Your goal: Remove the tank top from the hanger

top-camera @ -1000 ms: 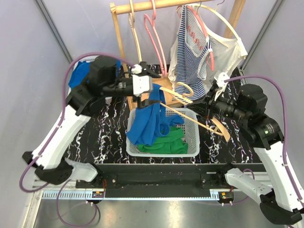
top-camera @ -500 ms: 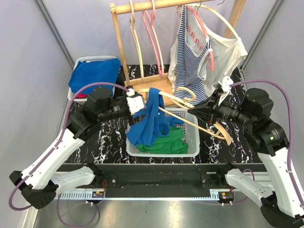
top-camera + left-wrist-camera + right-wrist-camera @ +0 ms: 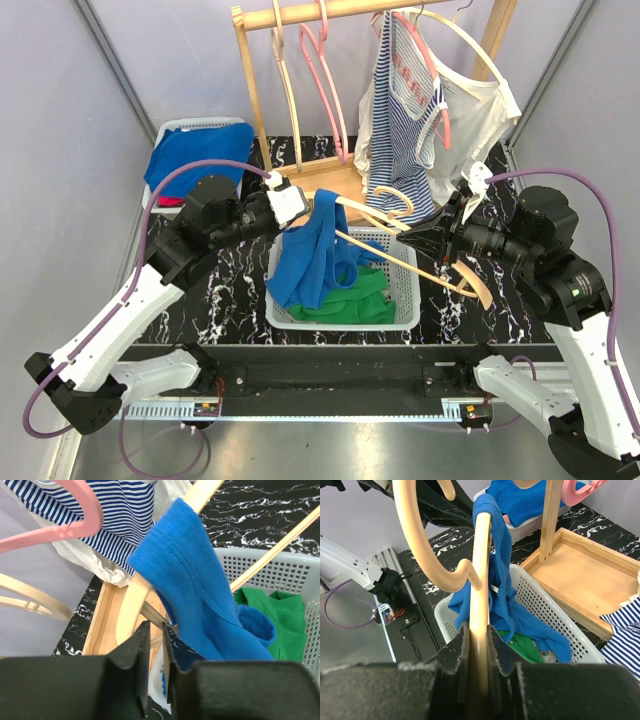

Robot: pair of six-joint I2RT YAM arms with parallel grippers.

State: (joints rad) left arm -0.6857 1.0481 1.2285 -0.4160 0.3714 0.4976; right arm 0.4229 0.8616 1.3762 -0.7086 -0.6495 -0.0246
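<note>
A blue tank top (image 3: pixel 308 258) hangs over the end of a wooden hanger (image 3: pixel 400 250), its lower part trailing into the white basket. My right gripper (image 3: pixel 425 238) is shut on the hanger's shaft (image 3: pixel 481 570), with the tank top (image 3: pixel 502 575) draped over the far end. My left gripper (image 3: pixel 298 207) sits at the left edge of the tank top's strap. In the left wrist view its jaws (image 3: pixel 156 630) stand almost together with only a slit between them and no cloth showing in it. The blue tank top (image 3: pixel 200 590) lies just right of the fingers and the hanger arm (image 3: pixel 131 600) ahead.
The white basket (image 3: pixel 340 318) holds a green garment (image 3: pixel 352 300). Behind it stands a wooden rack (image 3: pixel 250 90) with pink hangers (image 3: pixel 335 90), a striped top (image 3: pixel 395 110) and a white top (image 3: pixel 480 110). A second basket with blue cloth (image 3: pixel 200 160) sits back left.
My left gripper dropped from above the tank top, swung left to its edge, and its jaws closed from wide open. The right gripper moved the hanger slightly.
</note>
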